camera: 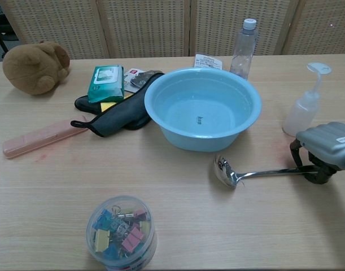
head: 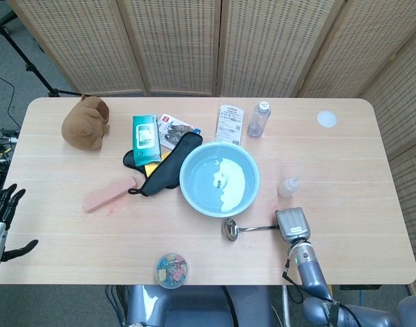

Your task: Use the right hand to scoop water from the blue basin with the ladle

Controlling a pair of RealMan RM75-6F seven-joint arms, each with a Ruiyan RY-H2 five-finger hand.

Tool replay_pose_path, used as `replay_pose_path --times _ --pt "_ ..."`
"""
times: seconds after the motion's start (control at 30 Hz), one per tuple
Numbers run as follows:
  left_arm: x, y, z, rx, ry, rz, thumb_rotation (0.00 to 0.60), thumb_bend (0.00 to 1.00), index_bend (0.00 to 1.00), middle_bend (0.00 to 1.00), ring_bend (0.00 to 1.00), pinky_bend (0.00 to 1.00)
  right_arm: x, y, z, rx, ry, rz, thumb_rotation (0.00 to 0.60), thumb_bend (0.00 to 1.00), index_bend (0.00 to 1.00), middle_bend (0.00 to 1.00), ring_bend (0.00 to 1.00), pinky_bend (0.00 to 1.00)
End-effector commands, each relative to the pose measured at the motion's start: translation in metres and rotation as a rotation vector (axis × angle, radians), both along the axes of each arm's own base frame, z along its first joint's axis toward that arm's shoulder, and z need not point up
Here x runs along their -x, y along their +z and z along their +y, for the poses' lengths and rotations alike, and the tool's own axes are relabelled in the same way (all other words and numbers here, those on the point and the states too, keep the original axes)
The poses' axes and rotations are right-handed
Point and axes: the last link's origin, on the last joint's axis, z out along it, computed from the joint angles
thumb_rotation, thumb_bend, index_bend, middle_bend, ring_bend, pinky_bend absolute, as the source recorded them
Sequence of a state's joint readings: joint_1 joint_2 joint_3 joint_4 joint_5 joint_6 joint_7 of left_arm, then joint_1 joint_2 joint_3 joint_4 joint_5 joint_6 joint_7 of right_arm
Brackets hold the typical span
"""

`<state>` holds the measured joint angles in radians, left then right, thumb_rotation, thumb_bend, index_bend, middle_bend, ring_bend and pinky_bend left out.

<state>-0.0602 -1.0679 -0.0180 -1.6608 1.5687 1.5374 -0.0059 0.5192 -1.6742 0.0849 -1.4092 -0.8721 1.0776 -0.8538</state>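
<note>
The blue basin sits mid-table with water in it. A metal ladle lies flat on the table just in front of the basin, bowl to the left, handle running right. My right hand covers the handle's far end, its fingers curled down around it against the tabletop. Off the table's left edge in the head view, my left hand hangs with fingers apart, holding nothing.
A small spray bottle stands just behind my right hand. A water bottle is behind the basin. A clip tub is at the front, with a pink case, dark pouch, wipes pack and plush toy at left.
</note>
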Motion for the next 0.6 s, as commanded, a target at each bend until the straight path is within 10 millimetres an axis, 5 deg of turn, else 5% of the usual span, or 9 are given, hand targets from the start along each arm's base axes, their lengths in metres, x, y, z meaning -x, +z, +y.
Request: replay_pose_path --times 0.03,0.17,0.43,0.6 --pt "0.000 0.000 0.000 0.000 0.000 0.000 0.600 0.00 0.00 0.00 0.00 0.00 0.001 0.000 0.000 -0.002 -0.004 0.001 0.600 0.40 0.59 0.93 0.86 1.00" --pt "0.000 0.000 0.000 0.002 0.000 -0.001 0.600 0.00 0.00 0.00 0.00 0.00 0.002 0.000 0.000 0.001 -0.011 -0.011 0.600 0.49 0.69 0.93 0.86 1.00" --pt "0.000 0.000 0.000 0.002 -0.001 -0.004 0.600 0.00 0.00 0.00 0.00 0.00 0.004 0.007 0.001 0.017 -0.008 -0.074 0.600 0.90 0.84 0.94 0.87 1.00" --pt "-0.001 0.000 -0.001 0.002 -0.004 -0.005 0.600 0.00 0.00 0.00 0.00 0.00 0.004 0.020 0.004 0.030 -0.006 -0.124 0.600 0.97 0.85 0.94 0.87 1.00"
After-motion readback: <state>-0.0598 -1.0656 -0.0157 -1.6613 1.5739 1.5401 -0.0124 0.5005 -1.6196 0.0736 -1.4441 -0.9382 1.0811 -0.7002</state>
